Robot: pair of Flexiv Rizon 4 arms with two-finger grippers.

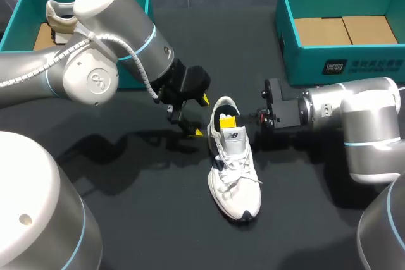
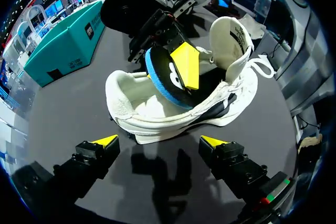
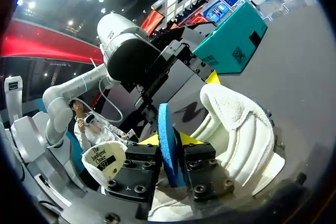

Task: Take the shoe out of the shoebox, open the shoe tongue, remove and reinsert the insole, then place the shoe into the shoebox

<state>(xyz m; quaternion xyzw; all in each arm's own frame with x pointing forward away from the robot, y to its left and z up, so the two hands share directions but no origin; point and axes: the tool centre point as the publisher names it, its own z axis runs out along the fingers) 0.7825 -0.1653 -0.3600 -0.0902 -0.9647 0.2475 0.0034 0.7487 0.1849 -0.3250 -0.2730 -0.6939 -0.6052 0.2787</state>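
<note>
A white shoe [image 1: 235, 172] lies on the dark table with its toe toward me and its tongue [image 3: 104, 162] folded open. My right gripper [image 1: 229, 120] reaches into the heel opening and is shut on the insole [image 3: 164, 116], which stands on edge and shows blue foam. In the left wrist view the insole [image 2: 160, 74] stands half out of the shoe [image 2: 157, 114]. My left gripper [image 1: 197, 116] hangs open just left of the heel, with nothing between its fingers. Its yellow tips frame the shoe's side, a short way off it.
A teal shoebox [image 1: 25, 4] at the back left holds another shoe [image 1: 60, 20]. A second teal shoebox [image 1: 288, 42] at the back right holds only a cardboard liner [image 1: 345, 30]. Both arms crowd the middle of the table.
</note>
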